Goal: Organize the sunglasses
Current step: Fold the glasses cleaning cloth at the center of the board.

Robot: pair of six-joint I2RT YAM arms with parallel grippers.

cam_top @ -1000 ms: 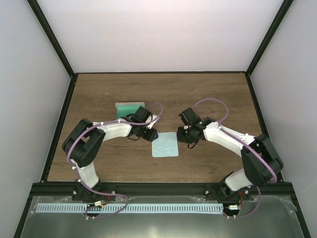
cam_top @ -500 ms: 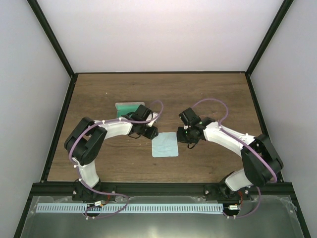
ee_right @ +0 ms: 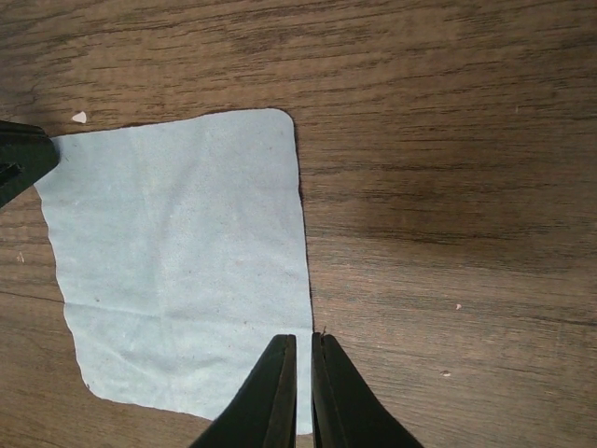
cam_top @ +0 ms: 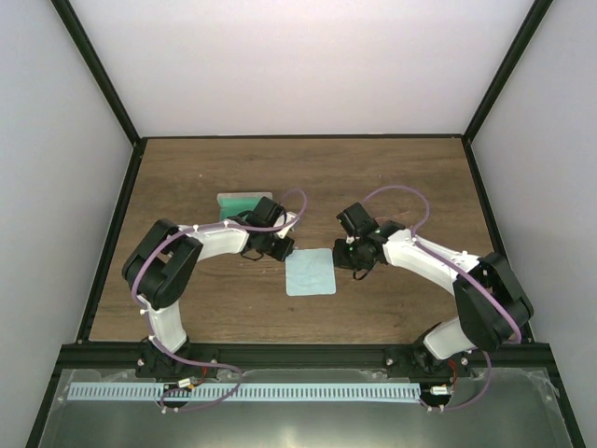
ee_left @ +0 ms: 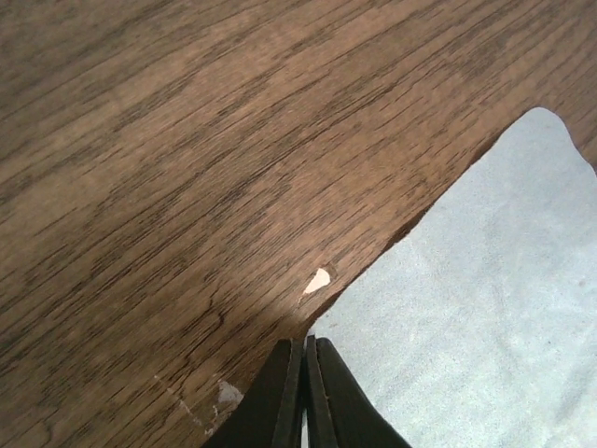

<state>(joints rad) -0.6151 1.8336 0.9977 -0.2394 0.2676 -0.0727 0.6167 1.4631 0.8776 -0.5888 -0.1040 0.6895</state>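
The sunglasses show in no view. A light blue cloth (cam_top: 311, 272) lies flat on the wooden table between my two grippers. My left gripper (cam_top: 284, 248) is at the cloth's far left corner, and in the left wrist view its jaws (ee_left: 306, 343) are pinched on the cloth's edge (ee_left: 466, 308). My right gripper (cam_top: 341, 259) is at the cloth's right edge, and in the right wrist view its jaws (ee_right: 303, 341) are closed to a narrow slit on that edge (ee_right: 177, 252). The left fingertip (ee_right: 20, 159) shows at the cloth's far corner there.
The grey case with the green inside (cam_top: 241, 203) lies open behind my left arm, partly hidden by it. Black frame posts and white walls ring the table (cam_top: 392, 177).
My left arm has shifted slightly to the right. The cloth looks as flat as before. The right arm has barely moved.
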